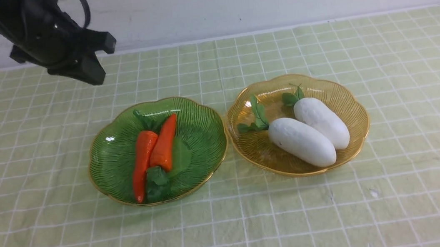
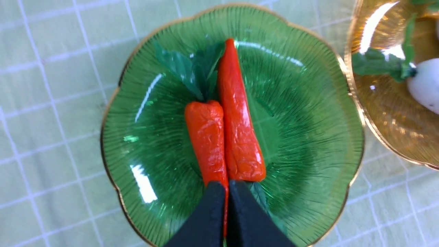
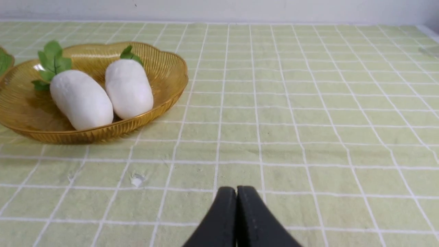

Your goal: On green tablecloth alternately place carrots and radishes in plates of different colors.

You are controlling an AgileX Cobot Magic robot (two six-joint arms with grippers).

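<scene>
Front view has both carrots lying side by side in the green plate and the 2 radishes touching in the amber plate, all on the green tablecloth. They look like light plastic toys to me: the glossy carrots probably slip, so I'd pinch one across its thick upper body, while the matte radishes are fatter and want a wide grab at the middle. Left gripper hangs above the carrots pressed closed and empty, right gripper same, low over bare cloth.
</scene>
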